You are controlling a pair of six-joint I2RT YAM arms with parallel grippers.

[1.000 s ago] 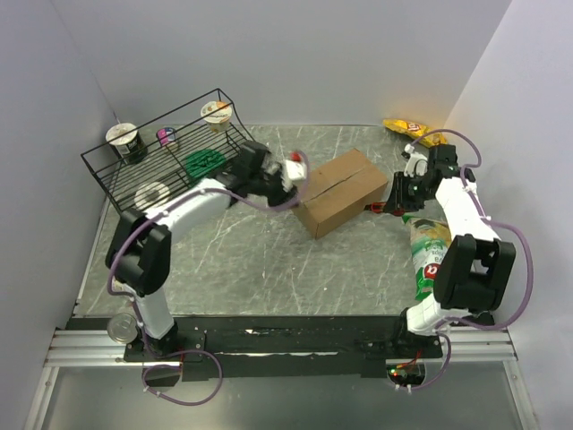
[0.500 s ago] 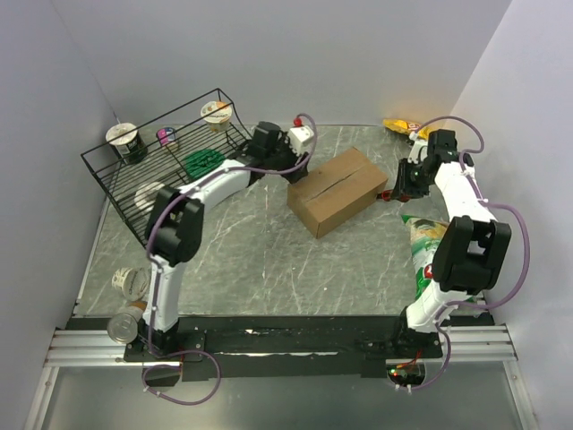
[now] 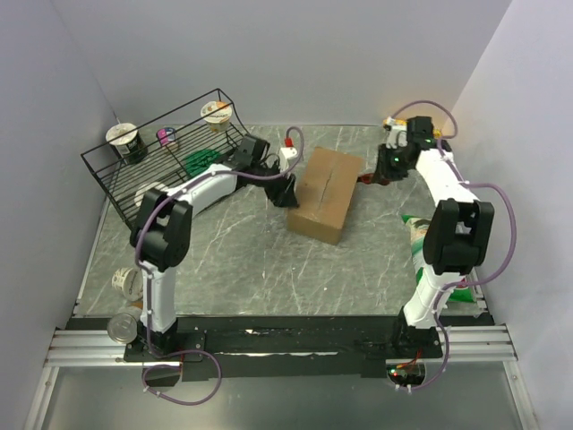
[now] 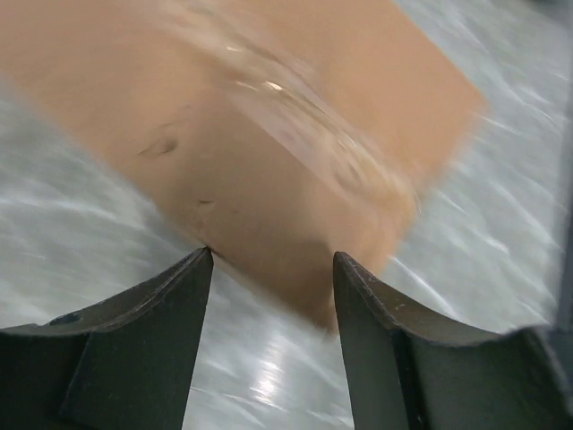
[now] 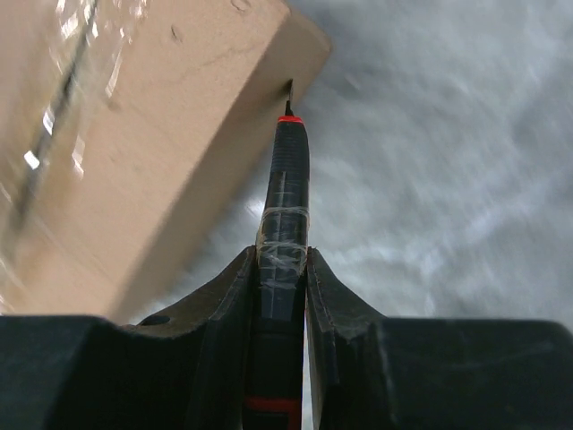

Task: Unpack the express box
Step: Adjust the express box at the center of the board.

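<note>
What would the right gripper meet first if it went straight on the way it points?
Probably the plain brown cardboard box: the right gripper clamps a slim black red-tipped cutter whose blade sits right at the box's side edge, near a corner. Contact is unclear.

The box (image 3: 324,195) sits closed mid-table, seam up. The left gripper (image 3: 287,190) is just beside its left side. The right gripper (image 3: 378,172) holds a red-tipped tool (image 3: 365,179) at the box's right edge. Cups (image 3: 216,114) stand in the rack (image 3: 179,175), far left.
</note>
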